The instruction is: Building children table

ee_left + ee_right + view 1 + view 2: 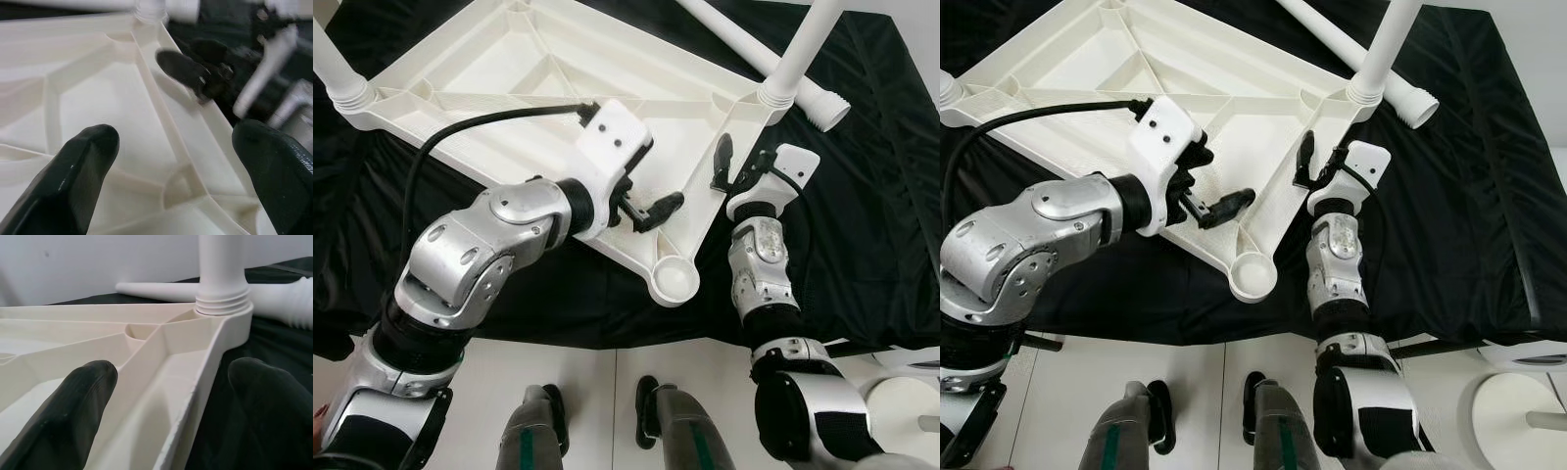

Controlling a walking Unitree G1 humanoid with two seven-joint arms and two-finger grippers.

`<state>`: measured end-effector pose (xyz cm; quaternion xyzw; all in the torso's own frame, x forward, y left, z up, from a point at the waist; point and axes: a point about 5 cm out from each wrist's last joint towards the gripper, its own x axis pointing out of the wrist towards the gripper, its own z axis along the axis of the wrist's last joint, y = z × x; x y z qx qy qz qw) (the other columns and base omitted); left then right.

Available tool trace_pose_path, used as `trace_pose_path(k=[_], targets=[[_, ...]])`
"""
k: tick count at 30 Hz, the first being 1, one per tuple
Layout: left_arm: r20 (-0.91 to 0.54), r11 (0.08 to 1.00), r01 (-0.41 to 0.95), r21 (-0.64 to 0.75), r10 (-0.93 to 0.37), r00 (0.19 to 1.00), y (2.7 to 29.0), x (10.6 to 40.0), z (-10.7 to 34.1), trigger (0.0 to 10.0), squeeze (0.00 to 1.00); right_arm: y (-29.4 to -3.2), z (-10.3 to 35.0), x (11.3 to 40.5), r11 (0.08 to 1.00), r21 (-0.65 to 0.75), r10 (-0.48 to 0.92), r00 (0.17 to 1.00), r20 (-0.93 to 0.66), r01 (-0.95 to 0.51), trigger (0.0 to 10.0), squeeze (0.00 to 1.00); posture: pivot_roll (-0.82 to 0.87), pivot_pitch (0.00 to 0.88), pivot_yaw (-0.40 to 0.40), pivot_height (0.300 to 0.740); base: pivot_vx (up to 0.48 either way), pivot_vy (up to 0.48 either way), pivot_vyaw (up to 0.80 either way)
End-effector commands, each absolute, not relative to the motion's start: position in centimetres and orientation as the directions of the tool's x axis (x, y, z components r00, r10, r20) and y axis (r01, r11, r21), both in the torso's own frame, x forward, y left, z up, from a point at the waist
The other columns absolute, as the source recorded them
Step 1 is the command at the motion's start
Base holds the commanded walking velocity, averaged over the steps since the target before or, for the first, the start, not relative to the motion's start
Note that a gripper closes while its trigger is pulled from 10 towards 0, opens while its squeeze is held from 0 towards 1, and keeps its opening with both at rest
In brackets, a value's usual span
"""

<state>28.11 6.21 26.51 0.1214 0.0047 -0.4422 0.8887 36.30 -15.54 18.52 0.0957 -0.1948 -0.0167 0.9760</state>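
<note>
left end effector [658, 208] released over tabletop [509, 78] | right end effector [736, 168] released, straddling its rim

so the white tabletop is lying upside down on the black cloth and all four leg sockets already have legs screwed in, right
Not all four. The tabletop does lie upside down on the black cloth, but the near corner socket is empty in the left eye view. Legs stand in two corners, and a loose leg lies on the cloth.

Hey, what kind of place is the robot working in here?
Probably a room at home: a white tiled floor, with a black cloth spread out as a work area for the upturned white plastic tabletop.
</note>
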Motion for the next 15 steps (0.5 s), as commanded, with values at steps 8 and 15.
trace_pose_path(k=[8,15], targets=[[0.009,0.752,0.639,0.164,-0.648,0.761,7.8,30.3,25.7,10.0,0.41,-16.7,19.5,35.6,0.989,0.141,-0.019,0.925,0.379,-0.037,10.0,0.00,0.08,0.179,-0.084,0.740,0.000,0.000,0.00],[0.038,0.841,0.530,0.108,-0.536,0.843,9.0,31.5,24.5,10.0,0.00,-17.6,19.8,35.1,0.989,0.132,0.004,0.925,0.380,-0.059,10.0,0.00,0.08,0.173,-0.099,0.740,0.000,0.000,0.00]])
